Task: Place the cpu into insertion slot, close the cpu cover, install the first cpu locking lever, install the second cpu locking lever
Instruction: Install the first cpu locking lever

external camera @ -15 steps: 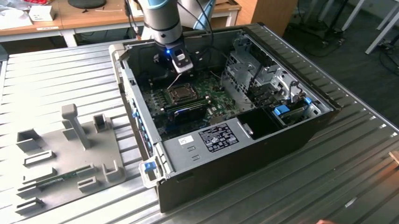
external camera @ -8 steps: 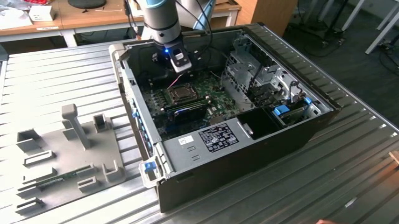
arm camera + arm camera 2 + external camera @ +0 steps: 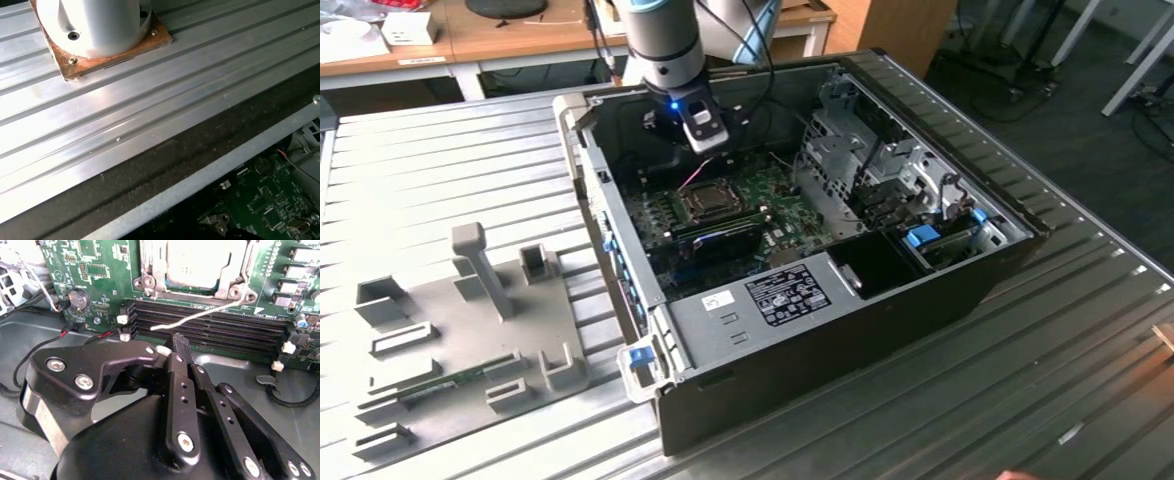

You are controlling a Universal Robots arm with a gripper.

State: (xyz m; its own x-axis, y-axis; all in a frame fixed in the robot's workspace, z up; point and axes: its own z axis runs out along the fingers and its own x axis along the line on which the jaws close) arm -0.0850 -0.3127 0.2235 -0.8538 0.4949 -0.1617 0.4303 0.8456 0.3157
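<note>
An open computer case (image 3: 854, 300) lies on the ribbed metal desk (image 3: 454, 160). Inside, the hand (image 3: 180, 342), fingers together and empty, hovers over the memory slots (image 3: 210, 325), near the cpu (image 3: 202, 262) seated under the closed cpu cover (image 3: 235, 282).

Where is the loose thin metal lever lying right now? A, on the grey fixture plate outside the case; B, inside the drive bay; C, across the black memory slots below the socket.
C: in the second wrist view the thin metal lever slants from the socket corner across the black memory slots, just beyond the gripper.
</note>
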